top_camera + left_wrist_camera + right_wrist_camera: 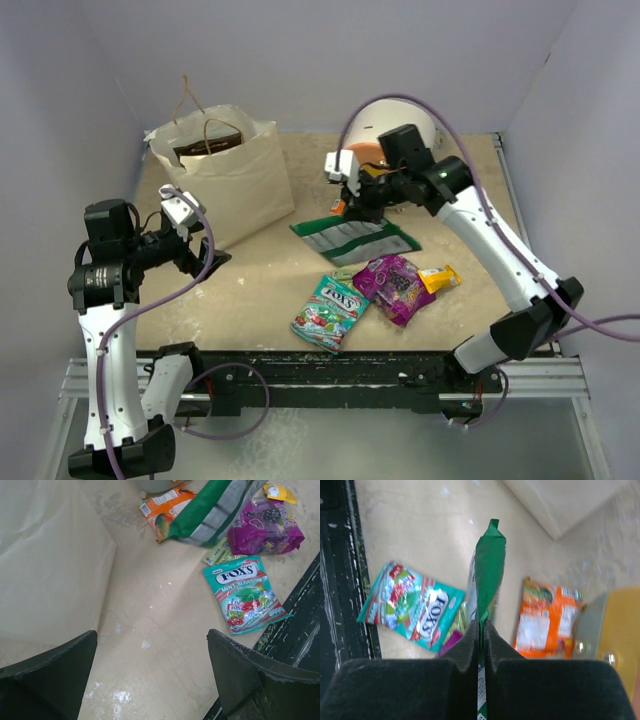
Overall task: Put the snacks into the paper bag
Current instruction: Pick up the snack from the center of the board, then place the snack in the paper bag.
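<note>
The cream paper bag (235, 185) stands at the back left, with a brown packet (205, 146) showing inside its open top. My right gripper (481, 625) is shut on the edge of the green-white packet (490, 565), which hangs tilted well above the table (355, 240). The orange packet (547, 622) lies beneath that gripper. The teal candy packet (330, 312), the purple packet (395, 285) and the yellow-orange box (438, 278) lie near the front. My left gripper (152, 640) is open and empty, high beside the bag's near side. No red-white packet shows.
The round white tub (395, 125) stands at the back behind my right gripper. A small light-green packet (220, 554) lies partly under the purple one. White walls close in the table, and a black rail (330, 365) runs along the front edge.
</note>
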Motion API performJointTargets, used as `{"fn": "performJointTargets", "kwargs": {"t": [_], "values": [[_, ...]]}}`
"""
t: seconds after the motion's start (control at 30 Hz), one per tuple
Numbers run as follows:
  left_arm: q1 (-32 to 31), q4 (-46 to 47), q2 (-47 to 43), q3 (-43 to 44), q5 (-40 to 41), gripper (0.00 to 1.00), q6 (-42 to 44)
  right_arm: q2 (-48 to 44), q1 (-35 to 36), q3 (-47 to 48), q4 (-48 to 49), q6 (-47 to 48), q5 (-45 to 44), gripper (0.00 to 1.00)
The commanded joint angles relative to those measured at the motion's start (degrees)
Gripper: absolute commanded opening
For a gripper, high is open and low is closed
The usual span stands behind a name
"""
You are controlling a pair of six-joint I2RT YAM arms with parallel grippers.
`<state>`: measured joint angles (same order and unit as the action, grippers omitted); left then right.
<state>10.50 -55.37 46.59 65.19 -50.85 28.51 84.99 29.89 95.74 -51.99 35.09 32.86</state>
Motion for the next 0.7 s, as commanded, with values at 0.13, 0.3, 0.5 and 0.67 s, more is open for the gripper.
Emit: {"fn": "performJointTargets", "kwargs": {"t": [0.13,0.3,0.5,0.67], "values": [[0.5,-2.7,-0.9,2.3,-9.4,0.94,4.7,7.7,13.2,7.9,8.9,-1.7,-1.1,0.00],[0.4,-0.7,0.0,2.2,-15.0,0.94,3.4,10.1,15.3,10.3,12.4,-3.2,-0.3,0.00],[0.4,6.8,2.0,-0.1,-20.9,0.94,0.1,11.5,16.0,11.5,15.9,-5.4,2.0,0.00],[-0.6,15.4,5.1,-2.7,-21.9,0.94,-3.7,11.5,16.3,11.0,17.1,-4.8,2.9,0.00]]}}
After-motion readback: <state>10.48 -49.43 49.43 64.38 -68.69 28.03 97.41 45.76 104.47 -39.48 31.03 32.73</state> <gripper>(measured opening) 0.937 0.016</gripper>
